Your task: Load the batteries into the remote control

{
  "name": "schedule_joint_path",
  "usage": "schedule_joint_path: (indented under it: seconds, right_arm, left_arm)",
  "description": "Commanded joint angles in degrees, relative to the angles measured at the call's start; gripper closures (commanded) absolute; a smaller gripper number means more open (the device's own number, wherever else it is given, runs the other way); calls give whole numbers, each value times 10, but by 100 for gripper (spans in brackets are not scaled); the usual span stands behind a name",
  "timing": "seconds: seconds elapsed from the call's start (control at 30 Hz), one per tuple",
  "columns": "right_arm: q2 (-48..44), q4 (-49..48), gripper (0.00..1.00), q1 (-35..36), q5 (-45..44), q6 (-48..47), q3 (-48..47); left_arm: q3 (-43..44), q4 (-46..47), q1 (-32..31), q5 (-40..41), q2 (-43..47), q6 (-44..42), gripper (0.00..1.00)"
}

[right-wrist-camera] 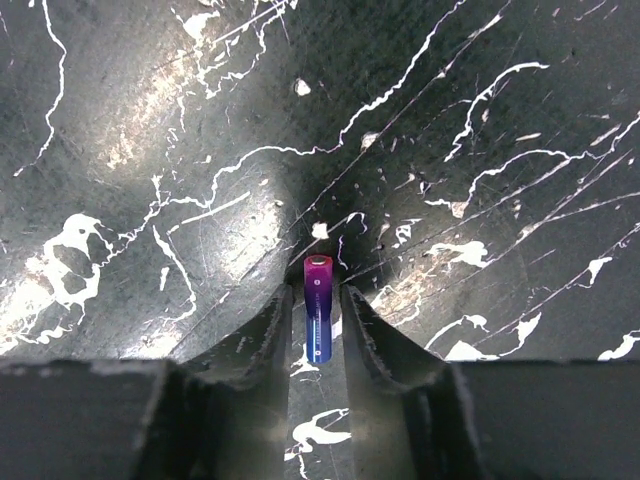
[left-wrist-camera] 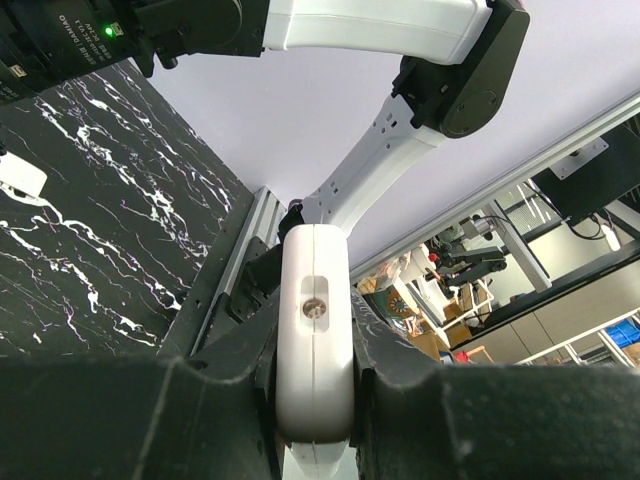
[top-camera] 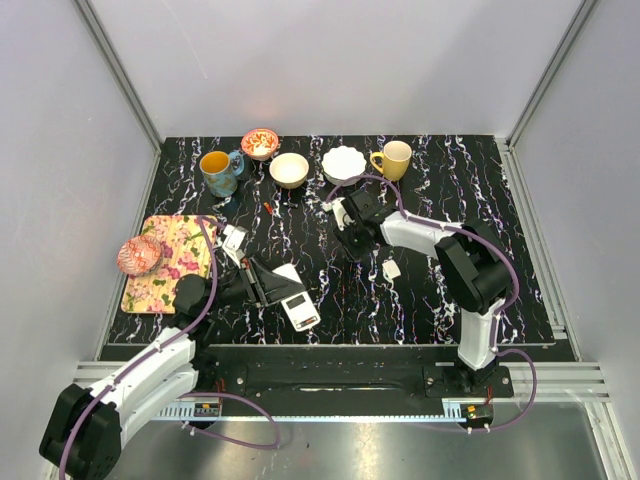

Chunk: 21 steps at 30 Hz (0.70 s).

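On my left wrist feed the left claw (left-wrist-camera: pixel 315 385) is clamped on the remote control (left-wrist-camera: pixel 314 270), gripping its white body edge-on, with a small screw recess facing the camera. From above, the remote (top-camera: pixel 299 302) sits at the near left-centre of the dark marbled desk (top-camera: pixel 450 180), at the tip of the left arm; I cannot tell whether it is touching the surface. The right claw (right-wrist-camera: pixel 316 290) points down at the desk further back, its fingers (right-wrist-camera: pixel 275 335) slightly apart on either side of a purple battery (right-wrist-camera: pixel 318 325) with a red end, which lies on the desk, and I can see a sliver of surface on each side of it. A small white piece (top-camera: pixel 391 268) lies alone between the two arms. Along the back edge I see a blue mug (top-camera: pixel 218 171), a patterned bowl (top-camera: pixel 260 143), a white bowl (top-camera: pixel 289 169), a scalloped white dish (top-camera: pixel 343 163) and a yellow mug (top-camera: pixel 395 159), and on the left a floral mat (top-camera: pixel 178 262)
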<state>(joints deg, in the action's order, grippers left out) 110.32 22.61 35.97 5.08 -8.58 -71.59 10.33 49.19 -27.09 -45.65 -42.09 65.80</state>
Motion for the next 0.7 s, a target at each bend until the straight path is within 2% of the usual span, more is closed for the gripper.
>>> schedule_joint_path:
  seconds: [0.0,0.2,0.33,0.53,0.57,0.67]
  right_arm:
    - [15,18,66,4,-29,9,-18]
    - [-10,13,54,3,-70,52,-21]
    - [-33,2,49,4,-90,101,-22]
    - [-74,-13,50,9,-83,224,4]
    - [-78,-34,49,16,-77,228,10]
    - [-63,-19,48,35,-85,205,1]
  left_arm:
    - [0,23,2,4,7,-10,100]
    - [-1,22,2,5,6,-11,100]
    - [-3,20,1,8,10,-10,100]
    - [-8,8,2,14,25,-11,100]
    - [-9,6,2,14,25,-11,100]
    - [-9,4,2,14,27,-11,100]
